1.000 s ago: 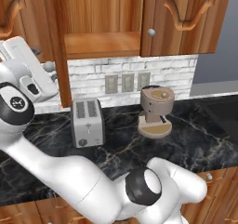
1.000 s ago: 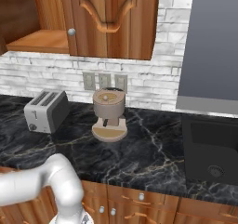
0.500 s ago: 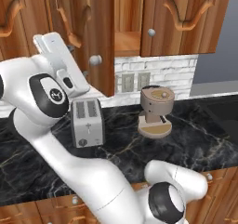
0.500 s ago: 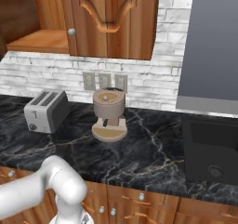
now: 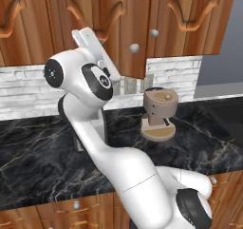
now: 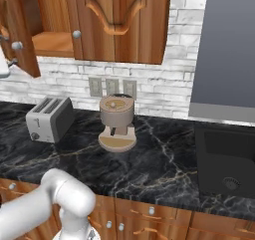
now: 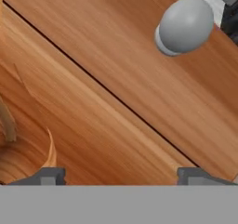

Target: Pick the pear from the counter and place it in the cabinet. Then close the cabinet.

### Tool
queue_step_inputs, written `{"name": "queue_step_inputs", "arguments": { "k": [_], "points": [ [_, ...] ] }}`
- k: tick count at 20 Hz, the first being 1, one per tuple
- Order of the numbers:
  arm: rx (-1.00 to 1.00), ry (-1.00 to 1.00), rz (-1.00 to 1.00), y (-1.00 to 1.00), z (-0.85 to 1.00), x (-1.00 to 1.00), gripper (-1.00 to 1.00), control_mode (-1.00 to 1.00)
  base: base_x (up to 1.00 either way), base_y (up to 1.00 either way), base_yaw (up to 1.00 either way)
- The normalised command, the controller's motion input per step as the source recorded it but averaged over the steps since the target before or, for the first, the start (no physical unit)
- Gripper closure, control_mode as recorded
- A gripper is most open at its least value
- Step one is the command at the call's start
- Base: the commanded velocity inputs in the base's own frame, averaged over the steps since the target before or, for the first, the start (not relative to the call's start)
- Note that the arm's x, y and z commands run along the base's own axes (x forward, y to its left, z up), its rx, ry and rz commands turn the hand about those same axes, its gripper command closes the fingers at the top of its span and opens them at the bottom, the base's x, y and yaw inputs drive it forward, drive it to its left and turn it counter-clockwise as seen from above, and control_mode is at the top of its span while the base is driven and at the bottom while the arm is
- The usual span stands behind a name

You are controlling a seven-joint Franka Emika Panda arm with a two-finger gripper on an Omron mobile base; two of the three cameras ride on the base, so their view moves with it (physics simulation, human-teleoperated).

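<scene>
Black marble counter [image 5: 38, 147] runs across lower half of left base view, coffee machine [image 5: 159, 115] standing right of centre. Reddish-brown cabinet [image 5: 118, 23] fills top of frame; one door swung partway out, round silver knob [image 5: 134, 48] at its lower edge, upper centre. White arm rises from lower right, hand raised against that door face, upper centre-left.

Right base view: counter [image 6: 149, 159] w/ toaster [image 6: 50, 118] at left, coffee machine [image 6: 117, 122] at centre. Cabinet [image 6: 109, 20] at top; open compartment w/ bare shelf at upper left, door [image 6: 20, 30] edge-on at far left. Pear: cannot locate.

Hand view: door panel wood close up, knob [image 7: 185, 25] upper right. Gripper [image 7: 122, 175] at bottom edge, fingertips [image 7: 46, 176] spread wide apart, nothing between them.
</scene>
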Motion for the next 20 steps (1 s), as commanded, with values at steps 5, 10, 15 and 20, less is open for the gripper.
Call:
{"name": "queue_step_inputs", "arguments": {
  "k": [5,10,15,20],
  "points": [
    [0.00,0.00,0.21,-1.00,0.00,1.00,-1.00,-1.00,0.00,0.00,0.00],
    [0.00,0.00,0.39,-1.00,0.00,1.00,-1.00,-1.00,0.00,0.00,0.00],
    [0.00,0.00,0.38,-1.00,0.00,1.00,-1.00,-1.00,0.00,0.00,0.00],
    [0.00,0.00,0.40,-0.89,-0.08,1.00,-1.00,-1.00,0.00,0.00,0.00]
  ]
}}
